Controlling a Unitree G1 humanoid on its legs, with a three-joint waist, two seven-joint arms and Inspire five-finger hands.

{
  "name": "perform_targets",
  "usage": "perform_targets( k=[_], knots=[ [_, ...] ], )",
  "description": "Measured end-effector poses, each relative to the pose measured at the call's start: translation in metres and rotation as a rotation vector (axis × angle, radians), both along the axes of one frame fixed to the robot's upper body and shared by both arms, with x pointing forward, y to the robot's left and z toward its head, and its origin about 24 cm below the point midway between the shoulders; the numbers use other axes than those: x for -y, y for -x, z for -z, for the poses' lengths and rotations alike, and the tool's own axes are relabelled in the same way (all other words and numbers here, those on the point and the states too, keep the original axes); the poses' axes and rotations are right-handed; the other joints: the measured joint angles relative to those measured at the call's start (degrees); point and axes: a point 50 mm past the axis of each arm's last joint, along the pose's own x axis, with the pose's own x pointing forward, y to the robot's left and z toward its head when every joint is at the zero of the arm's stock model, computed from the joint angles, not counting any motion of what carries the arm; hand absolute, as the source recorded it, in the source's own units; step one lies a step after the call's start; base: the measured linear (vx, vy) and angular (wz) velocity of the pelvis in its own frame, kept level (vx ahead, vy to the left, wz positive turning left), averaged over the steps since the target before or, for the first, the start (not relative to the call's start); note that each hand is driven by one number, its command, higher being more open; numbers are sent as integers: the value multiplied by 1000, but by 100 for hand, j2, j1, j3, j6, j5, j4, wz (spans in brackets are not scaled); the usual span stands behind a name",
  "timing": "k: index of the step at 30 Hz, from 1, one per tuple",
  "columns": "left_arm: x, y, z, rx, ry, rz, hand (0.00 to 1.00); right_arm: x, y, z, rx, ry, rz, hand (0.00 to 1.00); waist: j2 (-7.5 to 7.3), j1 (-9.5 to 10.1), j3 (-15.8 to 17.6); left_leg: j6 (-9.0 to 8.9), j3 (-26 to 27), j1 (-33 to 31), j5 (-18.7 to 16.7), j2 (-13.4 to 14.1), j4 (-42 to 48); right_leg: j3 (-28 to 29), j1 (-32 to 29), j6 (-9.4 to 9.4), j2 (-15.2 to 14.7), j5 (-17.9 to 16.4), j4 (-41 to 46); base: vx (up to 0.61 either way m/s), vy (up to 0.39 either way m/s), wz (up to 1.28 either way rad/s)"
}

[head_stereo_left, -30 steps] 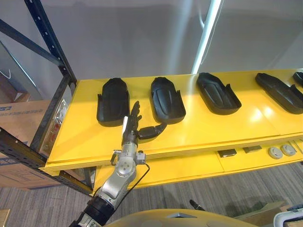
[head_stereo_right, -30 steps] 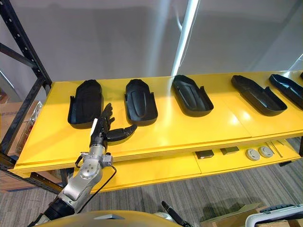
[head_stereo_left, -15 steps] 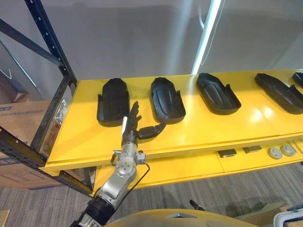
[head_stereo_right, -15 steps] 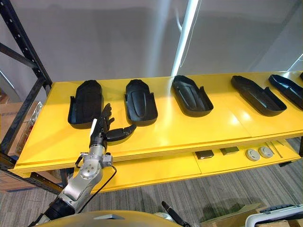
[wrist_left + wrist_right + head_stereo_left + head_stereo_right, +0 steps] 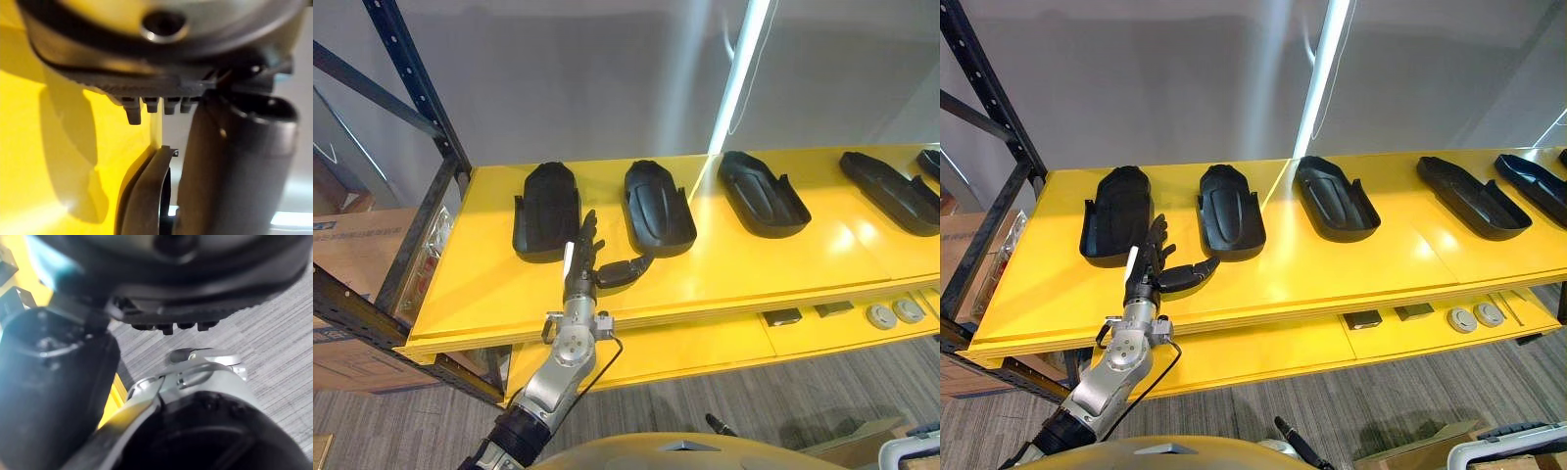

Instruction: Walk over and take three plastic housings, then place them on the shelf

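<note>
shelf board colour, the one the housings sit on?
Glossy yellow. The shelf board shows best in the right eye view.

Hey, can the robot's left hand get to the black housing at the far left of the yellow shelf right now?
Probably yes. The left hand is open over the yellow shelf, just in front of the leftmost plastic housing, with only bare shelf between them and nothing held.
</note>
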Motion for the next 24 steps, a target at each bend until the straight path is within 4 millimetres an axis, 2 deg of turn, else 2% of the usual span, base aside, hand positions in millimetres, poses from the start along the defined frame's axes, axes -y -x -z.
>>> perform_targets(
  k=[24],
  knots=[
    [-3,-1,-1,1,8,-45,100,-1,-1,0,3,-2,2,100,-15,2,30,0,-14,4,0,0,0,-7,3,7,-1,-2,10,0,0,0]
  ],
)
